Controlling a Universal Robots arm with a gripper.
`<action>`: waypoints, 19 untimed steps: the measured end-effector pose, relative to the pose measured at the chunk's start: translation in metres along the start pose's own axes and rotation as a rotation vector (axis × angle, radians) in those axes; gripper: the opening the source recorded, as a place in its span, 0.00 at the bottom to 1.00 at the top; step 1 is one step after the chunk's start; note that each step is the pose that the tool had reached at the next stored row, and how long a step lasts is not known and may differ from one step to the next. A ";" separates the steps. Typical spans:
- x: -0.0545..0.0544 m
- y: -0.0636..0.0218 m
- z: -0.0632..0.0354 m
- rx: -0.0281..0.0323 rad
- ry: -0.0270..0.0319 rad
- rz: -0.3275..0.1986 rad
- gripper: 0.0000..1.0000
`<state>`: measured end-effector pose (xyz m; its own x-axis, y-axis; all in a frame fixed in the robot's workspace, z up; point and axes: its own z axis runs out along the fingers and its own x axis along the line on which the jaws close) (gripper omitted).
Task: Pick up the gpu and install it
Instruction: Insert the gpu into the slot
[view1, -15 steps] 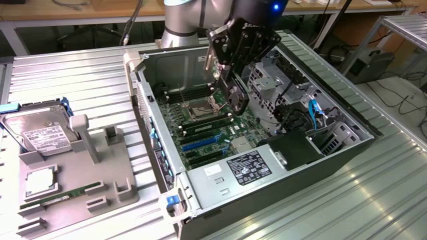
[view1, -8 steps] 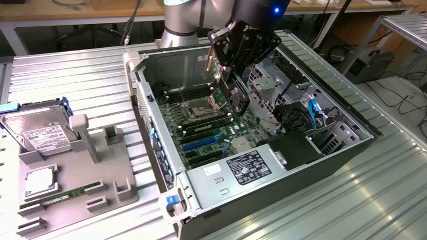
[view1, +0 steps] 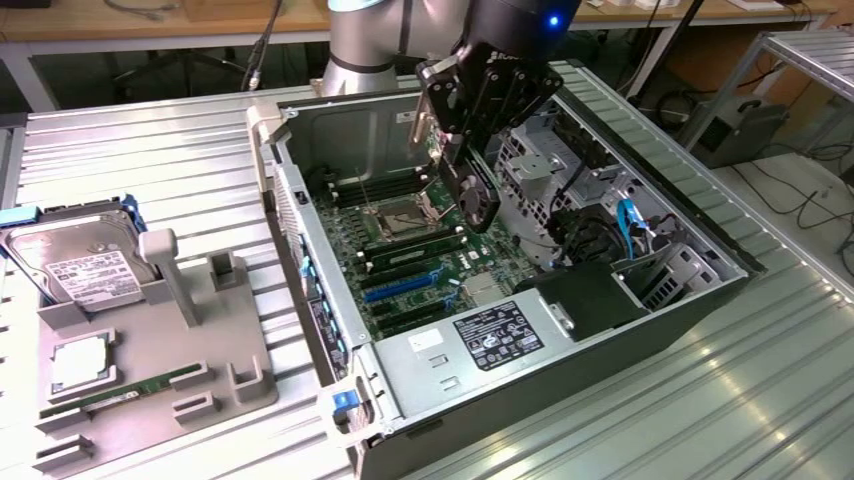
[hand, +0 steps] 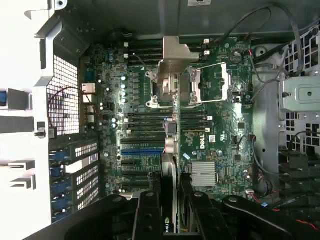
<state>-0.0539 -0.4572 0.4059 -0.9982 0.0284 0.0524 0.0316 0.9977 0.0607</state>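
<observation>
Fingers (hand: 148, 212) pinch the gpu (hand: 169, 167) edge-on between them — above the motherboard (hand: 215, 145).

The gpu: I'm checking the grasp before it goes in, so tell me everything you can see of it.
The gpu is a slim black card with a round fan and a silvery metal bracket at one end. It hangs on edge, clamped in the gripper, above the motherboard inside the open case.

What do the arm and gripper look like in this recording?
The arm has a silver-grey cylindrical joint, followed by a black wrist housing with a small blue light. The gripper is black, and its chunky linked fingers are dotted with round pivot bolts.
</observation>
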 end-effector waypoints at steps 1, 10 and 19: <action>0.000 0.0000 0.0000 0.0000 0.0000 0.000 0.26; 0.000 0.0001 0.0003 0.0051 0.0024 -0.057 0.26; 0.000 0.0001 0.0005 0.0141 -0.0090 -0.242 0.26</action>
<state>-0.0539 -0.4570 0.4054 -0.9770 -0.2112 0.0291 -0.2094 0.9762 0.0565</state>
